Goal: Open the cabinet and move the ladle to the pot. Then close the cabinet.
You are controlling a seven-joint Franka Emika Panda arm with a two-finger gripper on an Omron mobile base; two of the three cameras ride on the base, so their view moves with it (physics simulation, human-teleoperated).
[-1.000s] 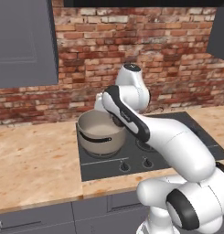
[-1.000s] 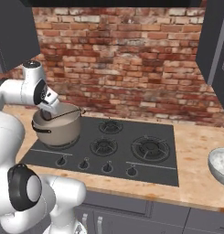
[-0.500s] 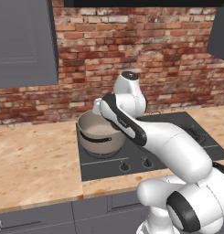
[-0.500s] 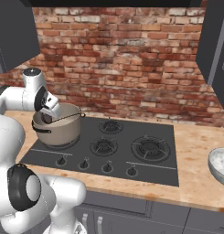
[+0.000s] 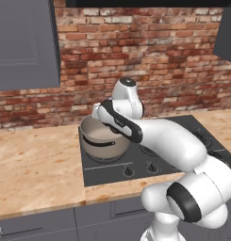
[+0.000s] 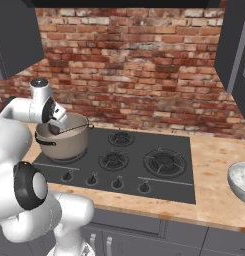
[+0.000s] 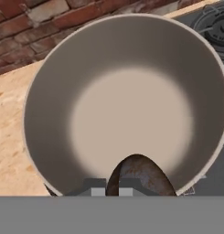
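My gripper [image 7: 111, 187] is shut on the ladle [image 7: 139, 175], whose dark brown bowl shows just past the fingertips. It hangs right over the open mouth of the grey pot [image 7: 49, 91]. The pot [image 5: 100, 146] stands on the left burner of the hob, with the gripper [image 5: 101, 114] at its rim. From the right, the ladle's thin handle [image 6: 74, 129] lies across the top of the pot [image 6: 64, 146], next to the gripper [image 6: 57, 123]. The dark-grey cabinet [image 5: 23, 43] hangs at the upper left; I cannot tell how its doors stand.
A black hob [image 6: 144, 165] with several burners and knobs fills the middle of the wooden counter [image 5: 32, 164]. A pale bowl [image 6: 241, 181] sits at the far right. A brick wall runs behind, and another dark cupboard [image 6: 234, 50] hangs at the upper right.
The hand has come down and slightly left, bringing the ladle closer over the pot. The pot has not moved.
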